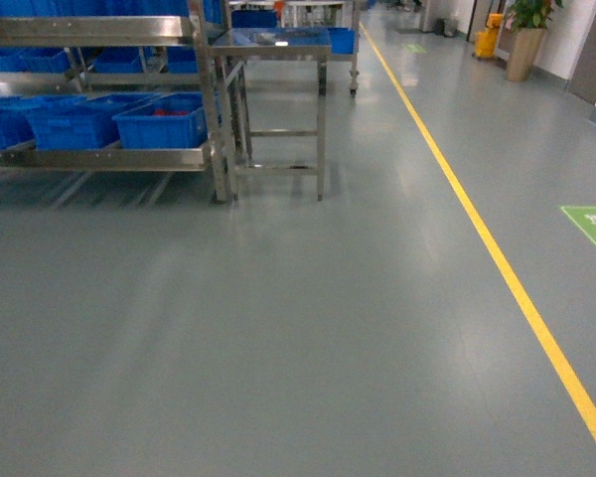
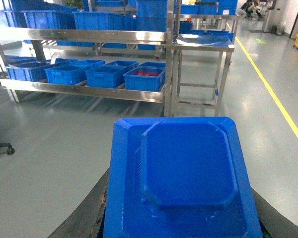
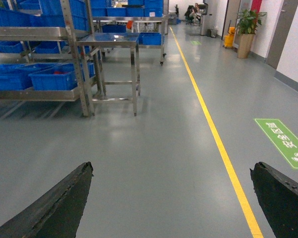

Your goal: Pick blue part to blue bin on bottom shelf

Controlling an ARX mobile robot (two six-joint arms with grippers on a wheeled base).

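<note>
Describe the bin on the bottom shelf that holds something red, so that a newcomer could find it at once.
Find the steel rack on the left, beside the small steel table. On its bottom shelf stands a row of blue bins; take the bin nearest the rack's corner post by the table. It alone shows red pieces inside.

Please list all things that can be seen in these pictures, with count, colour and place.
Blue part: one, blue, held in the left gripper, filling the lower left wrist view.
Bottom shelf: one, silvery steel, far left.
Blue bins: a row, count unclear, blue, on the bottom shelf.
Steel table: one, silvery, right of the rack.
Floor line: one, yellow, running along the grey floor.
Floor sign: one, green, right of the line.
Potted plant: one, green in a tan pot, far right.
Left gripper: one, black, under the part.
Right gripper: one, black, open, empty.
</note>
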